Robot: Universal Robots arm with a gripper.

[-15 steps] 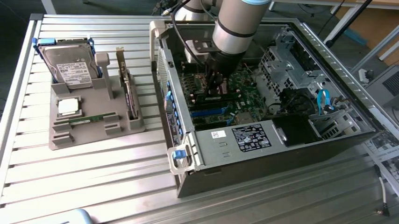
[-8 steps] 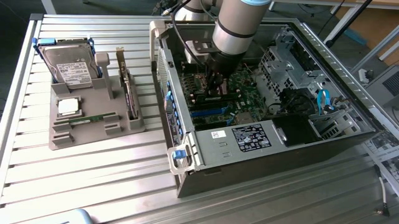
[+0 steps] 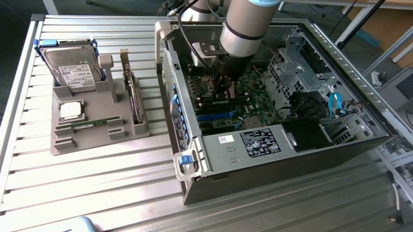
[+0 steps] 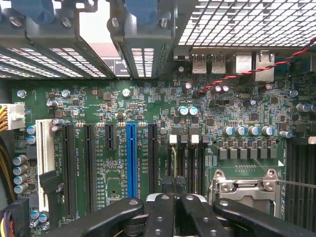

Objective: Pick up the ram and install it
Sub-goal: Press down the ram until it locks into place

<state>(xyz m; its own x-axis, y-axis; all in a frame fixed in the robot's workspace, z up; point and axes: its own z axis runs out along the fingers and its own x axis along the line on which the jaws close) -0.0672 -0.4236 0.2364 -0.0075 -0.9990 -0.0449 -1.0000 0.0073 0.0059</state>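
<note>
**Ram on its holder, gripper closed inside the case**

The ram [image 3: 95,123] lies flat in a groove of the grey holder [image 3: 65,145], toward its near edge in the exterior view, a thin green stick well apart from the gripper. On the same holder, the square silver processor chip [image 3: 69,110] sits just behind it, the hard drive [image 3: 74,67] leans at the back, and a dark expansion card [image 3: 133,96] stands upright along the side facing the computer. The holder rests on the slatted metal worktop [image 3: 96,183], at the exterior view's left of the open computer case [image 3: 271,145].

The arm reaches down into the case, with the gripper [image 3: 223,94] low over the green motherboard [image 4: 123,98]. In the wrist view the gripper [image 4: 173,207] has its fingers drawn together above the memory slots [image 4: 182,163], between the blue slot [image 4: 131,158] and the processor socket [image 4: 244,185]. A thin edge may stand in one memory slot, but the view is too poor to be sure.
</note>
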